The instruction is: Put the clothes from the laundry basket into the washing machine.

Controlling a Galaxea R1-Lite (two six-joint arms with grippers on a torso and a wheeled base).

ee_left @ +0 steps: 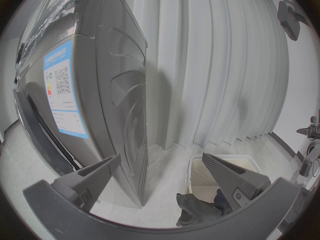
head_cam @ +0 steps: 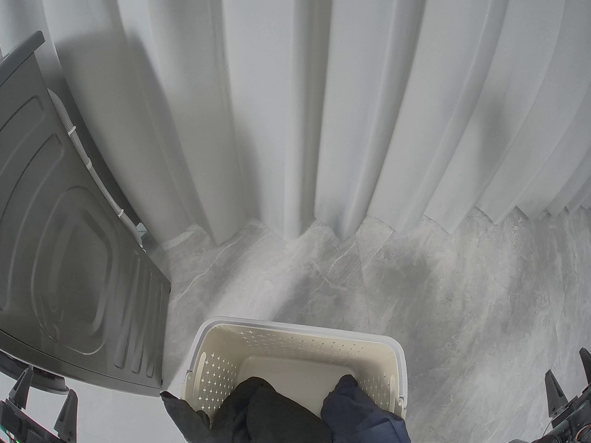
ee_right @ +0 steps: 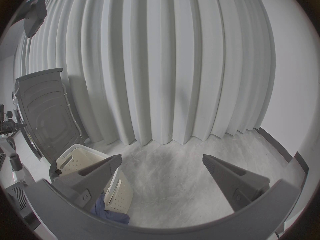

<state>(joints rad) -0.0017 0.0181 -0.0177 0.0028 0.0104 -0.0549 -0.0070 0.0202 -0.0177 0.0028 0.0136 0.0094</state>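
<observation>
With both jaws spread wide and empty, you have the left gripper (ee_left: 161, 156) near the washing machine (head_cam: 68, 266) and the right gripper (ee_right: 161, 156) well apart from the laundry basket (head_cam: 295, 330). The basket stands on the floor just beside the machine, with a black garment (head_cam: 265, 413) and a navy garment (head_cam: 360, 413) draped over its near rim. Descend onto a thick fold, close fully, then lift clear of the rim.

Open floor (head_cam: 486, 315) fills the lower right beside the laundry basket (head_cam: 295, 327); the washing machine (head_cam: 74, 266) blocks the left edge, curtain (head_cam: 345, 93) the top.
</observation>
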